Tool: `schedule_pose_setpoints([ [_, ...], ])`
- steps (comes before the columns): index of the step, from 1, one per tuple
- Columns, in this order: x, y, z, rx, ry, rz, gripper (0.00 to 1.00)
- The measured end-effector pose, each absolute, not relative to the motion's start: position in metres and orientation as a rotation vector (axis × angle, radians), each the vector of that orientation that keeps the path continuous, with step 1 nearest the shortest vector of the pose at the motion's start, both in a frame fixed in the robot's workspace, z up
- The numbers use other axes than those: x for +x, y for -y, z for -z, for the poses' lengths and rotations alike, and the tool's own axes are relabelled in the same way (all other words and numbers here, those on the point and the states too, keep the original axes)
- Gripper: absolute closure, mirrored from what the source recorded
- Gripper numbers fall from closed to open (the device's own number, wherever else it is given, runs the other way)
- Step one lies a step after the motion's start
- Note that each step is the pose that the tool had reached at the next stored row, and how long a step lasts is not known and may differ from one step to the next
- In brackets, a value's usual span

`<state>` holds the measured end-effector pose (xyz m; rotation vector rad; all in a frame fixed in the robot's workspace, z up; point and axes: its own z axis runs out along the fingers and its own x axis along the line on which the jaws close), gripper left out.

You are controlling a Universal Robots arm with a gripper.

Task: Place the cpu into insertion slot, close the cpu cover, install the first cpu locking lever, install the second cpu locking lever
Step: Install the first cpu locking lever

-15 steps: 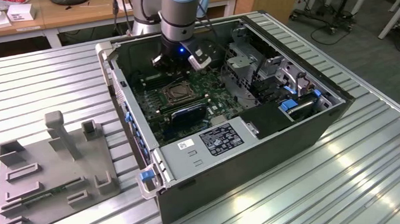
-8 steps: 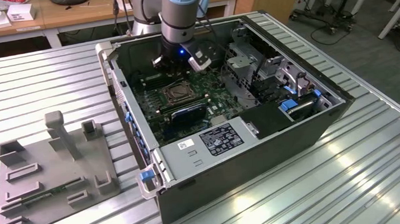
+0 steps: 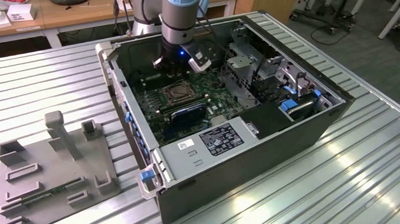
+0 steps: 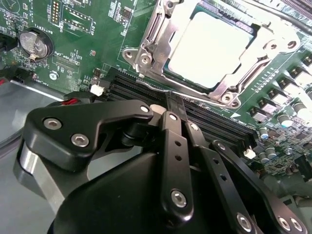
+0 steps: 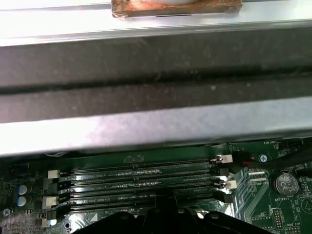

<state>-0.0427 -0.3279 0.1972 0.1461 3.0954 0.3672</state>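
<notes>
A ribbed metal table (image 3: 40,79) stands before wooden desks (image 3: 78,14) on grey floor (image 3: 360,34).

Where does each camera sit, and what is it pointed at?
Exterior view: off the arm, high, looking down into the open computer case on the slatted table; the arm reaches in.
Second wrist view: on the arm, looking past the gripper at the cpu on the motherboard.
First wrist view: on the arm, facing the memory slots; the gripper shows.
Both wrist views share the memory slots.
</notes>
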Motion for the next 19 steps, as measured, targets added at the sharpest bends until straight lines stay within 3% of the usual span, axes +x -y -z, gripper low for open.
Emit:
schedule_pose_setpoints([
  [19,-0.0423,0.3279,-0.1931,0.146,-3.096,-0.355,0.89],
])
